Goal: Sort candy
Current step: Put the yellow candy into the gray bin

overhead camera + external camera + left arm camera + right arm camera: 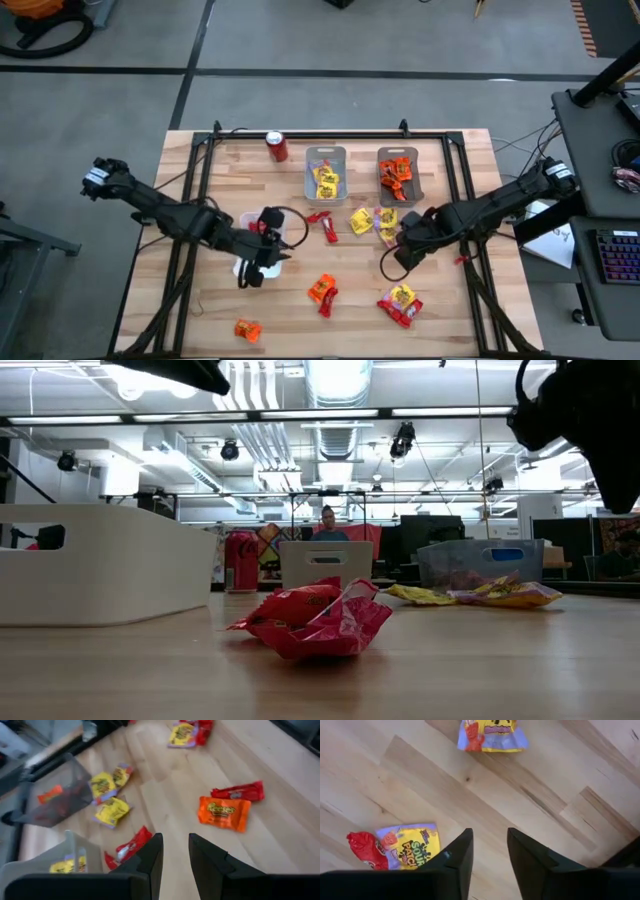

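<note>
Wood table (200,300): pale plank top; I see both dark arms reaching in from the frame sides in the high view.
Left gripper (262,243): left of centre, over a white plastic tray (243,222). In its wrist view I see the fingers (150,865) slightly parted with nothing between them.
Right gripper (407,252): right of centre, just below the loose yellow packets. Its fingers (457,862) are apart, with bare wood in the gap and no packet held.
Yellow candy: some lies in the solid grey tray (325,153) at upper centre; loose crinkly yellow packets (361,221) lie just below the trays.
Orange candy: a pile sits in the second tray (399,153), right of the first. One orange packet (247,329) lies at lower left, another (320,288) at lower centre touching a red one.
Red candy: a red wrapped packet (322,222) lies at centre, between the white tray and the yellow packets. A yellow-and-red pair (400,302) lies at lower right.
Red soda can (277,146): upright, upper left of the trays, near the table's far edge.
Low view: a crumpled red packet (315,622) lies in the foreground.
</note>
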You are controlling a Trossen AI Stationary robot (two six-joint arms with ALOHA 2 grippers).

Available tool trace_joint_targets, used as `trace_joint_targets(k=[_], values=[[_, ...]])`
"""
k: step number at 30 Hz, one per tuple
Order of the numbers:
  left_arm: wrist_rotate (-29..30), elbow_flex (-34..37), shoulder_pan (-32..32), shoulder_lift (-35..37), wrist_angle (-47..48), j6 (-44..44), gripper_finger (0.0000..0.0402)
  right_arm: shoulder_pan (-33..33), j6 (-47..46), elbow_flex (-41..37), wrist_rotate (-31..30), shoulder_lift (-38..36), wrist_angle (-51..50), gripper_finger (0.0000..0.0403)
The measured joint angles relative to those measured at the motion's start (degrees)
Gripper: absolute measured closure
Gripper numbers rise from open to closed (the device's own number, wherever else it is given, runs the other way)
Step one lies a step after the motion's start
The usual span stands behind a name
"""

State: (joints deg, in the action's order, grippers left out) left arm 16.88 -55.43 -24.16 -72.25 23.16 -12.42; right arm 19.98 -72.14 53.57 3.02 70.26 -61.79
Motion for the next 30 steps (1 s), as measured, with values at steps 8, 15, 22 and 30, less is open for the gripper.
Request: trace_joint_targets(k=[8,15,22,30], values=[[-9.4,4.2,5.5,2.7,-4.9,-4.4,0.0324,-0.2,-0.7,-0.3,-5.0,0.0,5.4,0.0230],[-10.3,7.2,10.4,4.7,-8.5,-5.1,0.0324,-0.6,-2.9,-0.4,-7.6,2.4,5.8,0.0206],[-10.5,7.4,12.4,4.8,-11.9,-5.1,0.0324,-1.9,0.1,-0.4,-7.1,9.1,7.0,0.0204],[-10.5,7.4,12.4,4.2,-14.6,-4.4,0.0324,-5.9,8.3,-0.4,-4.5,12.7,7.5,0.0204]])
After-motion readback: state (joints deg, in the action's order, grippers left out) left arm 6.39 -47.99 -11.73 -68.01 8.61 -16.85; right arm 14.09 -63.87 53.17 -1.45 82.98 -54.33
